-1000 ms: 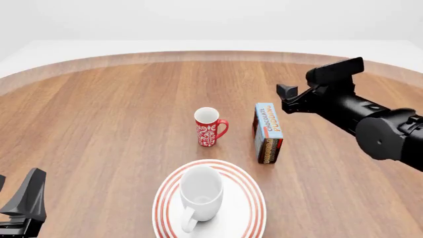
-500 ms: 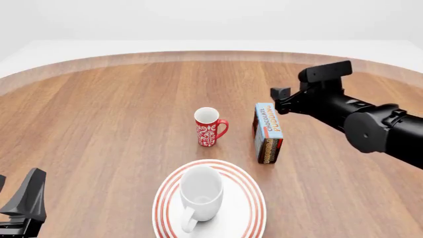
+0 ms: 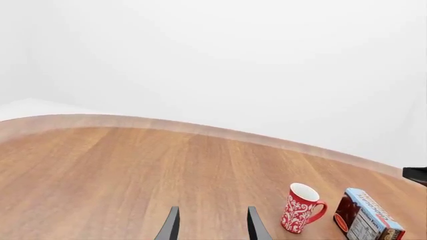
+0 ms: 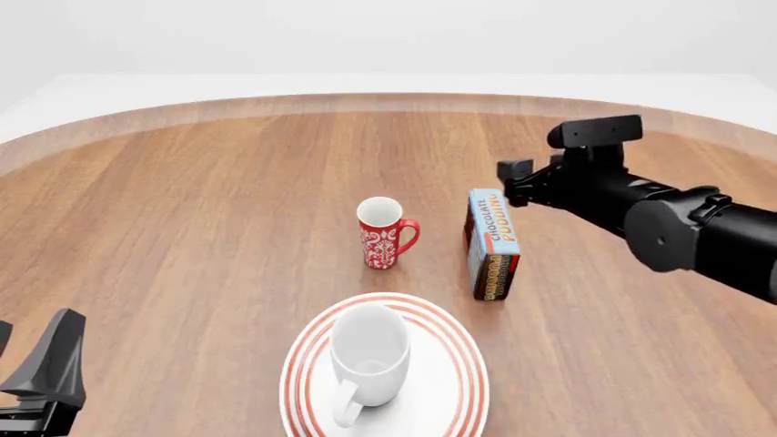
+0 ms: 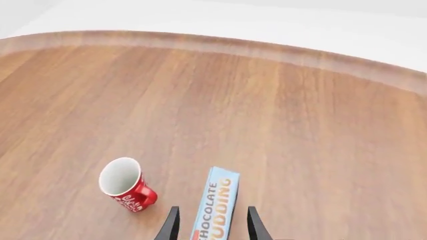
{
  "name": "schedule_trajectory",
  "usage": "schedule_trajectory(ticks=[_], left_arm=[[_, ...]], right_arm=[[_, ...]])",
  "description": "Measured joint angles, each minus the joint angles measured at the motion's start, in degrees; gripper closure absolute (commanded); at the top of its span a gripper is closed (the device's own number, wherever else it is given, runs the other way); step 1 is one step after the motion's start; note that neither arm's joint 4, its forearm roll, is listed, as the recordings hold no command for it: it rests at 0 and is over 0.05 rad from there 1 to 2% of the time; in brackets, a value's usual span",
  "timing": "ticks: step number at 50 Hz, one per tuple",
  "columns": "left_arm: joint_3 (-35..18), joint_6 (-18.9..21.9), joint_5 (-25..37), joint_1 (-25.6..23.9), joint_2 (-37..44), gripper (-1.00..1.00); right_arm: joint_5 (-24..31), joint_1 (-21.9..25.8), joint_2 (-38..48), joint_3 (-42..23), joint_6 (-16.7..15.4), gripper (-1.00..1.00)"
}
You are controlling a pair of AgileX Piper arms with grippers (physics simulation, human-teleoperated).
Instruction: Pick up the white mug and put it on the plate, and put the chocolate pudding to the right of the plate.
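1. My right gripper (image 5: 210,225) hangs open and empty above the far end of the pudding box (image 4: 492,242), which stands on edge behind the plate's (image 4: 452,339) right side.
2. The white mug (image 4: 368,356) sits on the plate; a red mug (image 4: 384,233) stands left of the box.
3. My left gripper (image 3: 209,226) shows open, empty fingers in its wrist view.

I saw the white mug (image 4: 369,353) upright on the red-ringed plate (image 4: 461,381); the pudding (image 4: 492,243) stood on edge beyond.
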Motion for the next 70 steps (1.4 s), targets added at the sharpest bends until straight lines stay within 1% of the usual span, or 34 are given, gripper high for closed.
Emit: schedule_trajectory(ticks=[27, 70], left_arm=[[0.02, -0.24, 0.13, -0.12, 0.00, -1.00], [0.04, -0.56, 0.20, -0.14, 0.00, -1.00]], right_arm=[[-0.64, 0.05, 4.87, -1.77, 2.37, -1.00], [-1.99, -0.14, 10.81, -3.55, 3.28, -1.00]])
